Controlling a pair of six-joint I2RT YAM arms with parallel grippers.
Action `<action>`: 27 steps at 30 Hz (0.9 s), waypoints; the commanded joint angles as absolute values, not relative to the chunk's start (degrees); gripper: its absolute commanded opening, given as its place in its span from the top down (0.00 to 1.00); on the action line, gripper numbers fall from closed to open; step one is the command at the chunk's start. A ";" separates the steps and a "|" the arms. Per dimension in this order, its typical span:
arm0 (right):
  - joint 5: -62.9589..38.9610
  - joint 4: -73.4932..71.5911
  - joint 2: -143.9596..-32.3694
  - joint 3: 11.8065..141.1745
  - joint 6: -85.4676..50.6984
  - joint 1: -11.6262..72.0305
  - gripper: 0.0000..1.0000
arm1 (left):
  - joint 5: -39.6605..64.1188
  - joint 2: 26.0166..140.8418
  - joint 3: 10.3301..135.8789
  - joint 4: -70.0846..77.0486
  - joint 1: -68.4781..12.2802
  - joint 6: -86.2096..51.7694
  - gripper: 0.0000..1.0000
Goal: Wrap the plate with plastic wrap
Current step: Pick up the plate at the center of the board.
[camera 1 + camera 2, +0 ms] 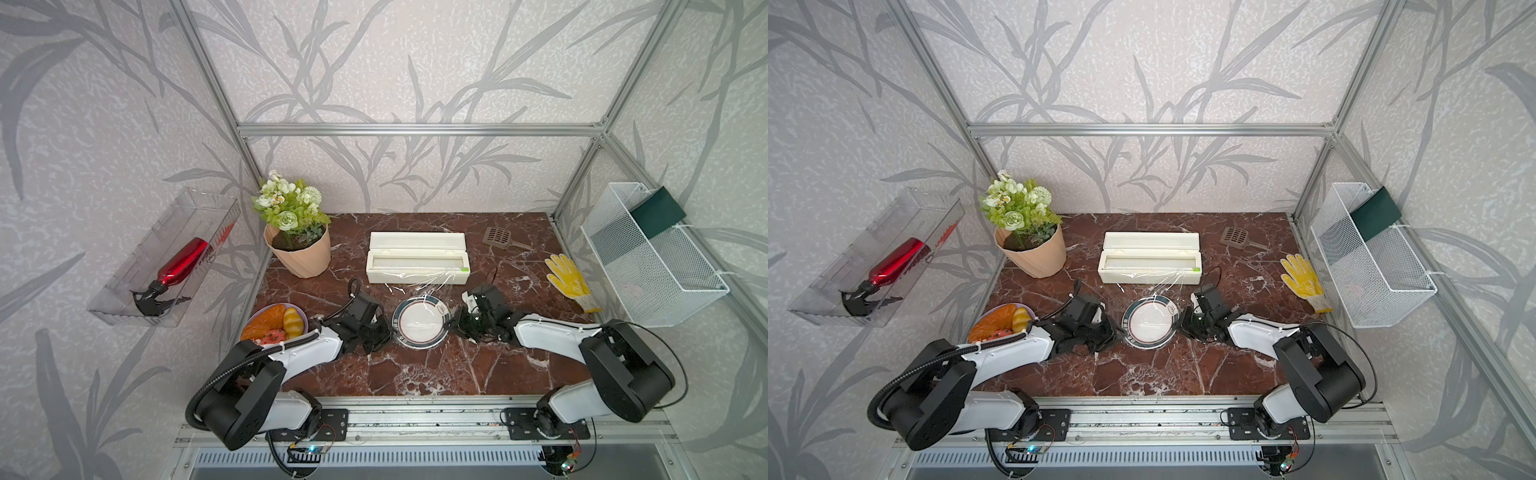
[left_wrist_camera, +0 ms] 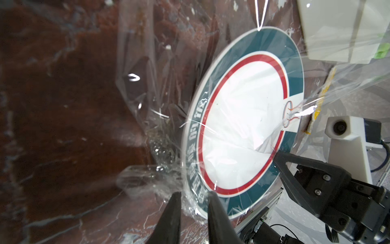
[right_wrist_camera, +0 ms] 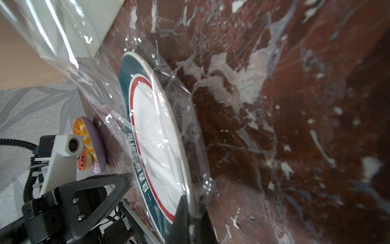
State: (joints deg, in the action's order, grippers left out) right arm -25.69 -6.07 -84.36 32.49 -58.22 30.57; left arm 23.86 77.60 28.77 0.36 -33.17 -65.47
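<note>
You're in the tucking stage, I'd judge. The plate (image 1: 419,322) lies flat at the middle of the table (image 1: 415,370), and the plastic wrap (image 1: 422,286) is draped over it. The wrap looks still joined to the box (image 1: 417,257) at the plate's 12 o'clock.

Your left gripper (image 2: 195,195) is at the plate's 9 o'clock, its fingers either side of the rim and the bunched wrap. They are not clamped yet. Your right gripper (image 3: 193,213) at 3 o'clock is closed, pinching the wrap at the rim.

Next you'll likely need to fold the loose edges under the rim and free the sheet from the box without dragging the plate.

The wrap is clear and creased, with bright glints. It is fairly smooth over the white centre and crumpled in a wad at 9 o'clock.
</note>
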 commanded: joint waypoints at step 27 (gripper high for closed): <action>-31.77 -16.49 -83.42 28.20 -65.14 30.32 1.00 | 28.15 83.05 26.83 19.72 -33.05 -68.38 0.87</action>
State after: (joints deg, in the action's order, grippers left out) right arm -28.38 -12.32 -83.55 28.32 -64.45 29.93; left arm 25.74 85.06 27.27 13.74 -32.77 -67.42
